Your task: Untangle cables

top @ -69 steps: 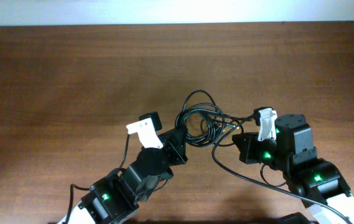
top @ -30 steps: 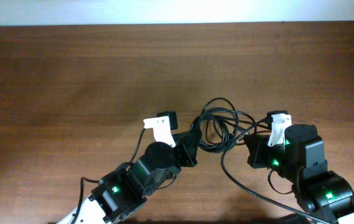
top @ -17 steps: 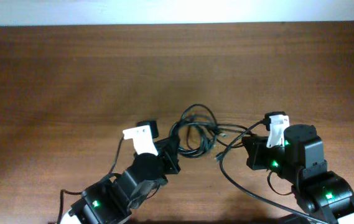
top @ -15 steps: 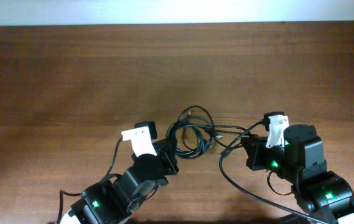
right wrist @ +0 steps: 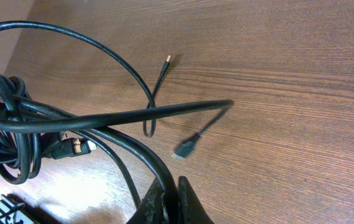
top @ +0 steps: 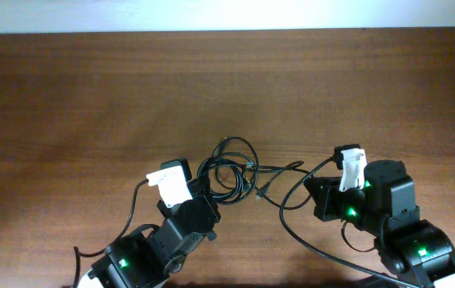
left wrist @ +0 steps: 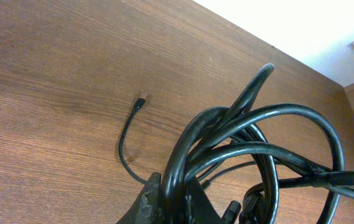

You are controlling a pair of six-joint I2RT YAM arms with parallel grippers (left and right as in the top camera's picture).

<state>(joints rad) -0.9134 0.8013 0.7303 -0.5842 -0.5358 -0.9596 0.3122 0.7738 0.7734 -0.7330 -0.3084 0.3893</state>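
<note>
The cables (top: 229,166) are thin black cords knotted into one looped bundle at the table's middle front. My left gripper (top: 209,186) is at the bundle's left side, shut on a thick loop of it (left wrist: 183,155). One strand stretches rightward from the knot to my right gripper (top: 313,186), which is shut on it (right wrist: 158,168). In the right wrist view the knot (right wrist: 9,134) hangs at the left, and loose ends with a dark plug (right wrist: 185,149) and a gold-tipped plug (right wrist: 167,58) hang above the wood. Another free end (left wrist: 140,103) sticks out right of the loops.
The brown wooden table (top: 91,96) runs back to a white wall (top: 211,14). A thicker black arm cable (top: 311,236) curves over the table in front of the right arm (top: 387,208). The left arm (top: 155,248) fills the front left.
The left gripper has drawn the bundle to the left and slightly toward the front. The strand to the right gripper has stretched out; the right arm has barely moved.
</note>
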